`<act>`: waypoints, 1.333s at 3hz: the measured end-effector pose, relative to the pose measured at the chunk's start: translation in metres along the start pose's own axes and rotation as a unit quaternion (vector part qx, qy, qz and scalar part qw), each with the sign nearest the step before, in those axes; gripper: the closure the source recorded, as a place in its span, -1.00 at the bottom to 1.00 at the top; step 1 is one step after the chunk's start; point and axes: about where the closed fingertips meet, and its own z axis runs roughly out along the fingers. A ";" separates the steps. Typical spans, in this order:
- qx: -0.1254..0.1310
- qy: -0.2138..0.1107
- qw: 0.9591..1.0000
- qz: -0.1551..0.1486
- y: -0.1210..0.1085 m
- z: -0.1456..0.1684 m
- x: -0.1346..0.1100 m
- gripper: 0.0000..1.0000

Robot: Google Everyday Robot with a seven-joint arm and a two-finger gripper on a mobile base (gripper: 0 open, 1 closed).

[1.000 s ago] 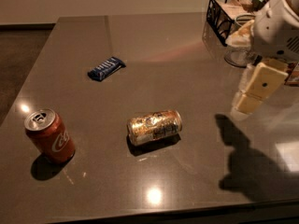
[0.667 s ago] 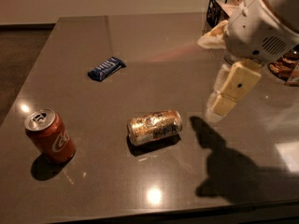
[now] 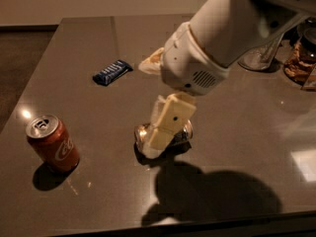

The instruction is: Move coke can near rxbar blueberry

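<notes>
In the last second your arm point(image 3: 222, 28) has swung in from the upper right of the frame to the middle. The claw point(image 3: 154, 144) now hangs well above the centre of the counter point(image 3: 98, 107), right in front of the gold can point(image 3: 184, 130) that lies on its side there. From this view you cannot tell whether the claw is apart or together, but it does not touch that can.

Nothing else has shifted. The coke can point(image 3: 53, 143) stands upright at the lower left of the frame, well apart from the claw. The snack bar point(image 3: 112, 72) lies flat in the upper left-centre, also well apart from the coke can.

For the task, this looks like a move only half made. You have come partway across the counter, but the claw sits over the wrong can. The one you want is further left and lower in the frame. I would judge that you need to carry on leftward and stay clear of the gold can, since a nudge could set it rolling. No grasp of the coke can has begun.
</notes>
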 end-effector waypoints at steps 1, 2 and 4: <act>-0.027 -0.033 0.999 0.000 0.006 0.043 -0.036 -1.00; -0.041 -0.065 0.997 0.013 0.006 0.074 -0.072 -1.00; -0.035 -0.079 0.996 0.015 0.006 0.124 -0.115 -1.00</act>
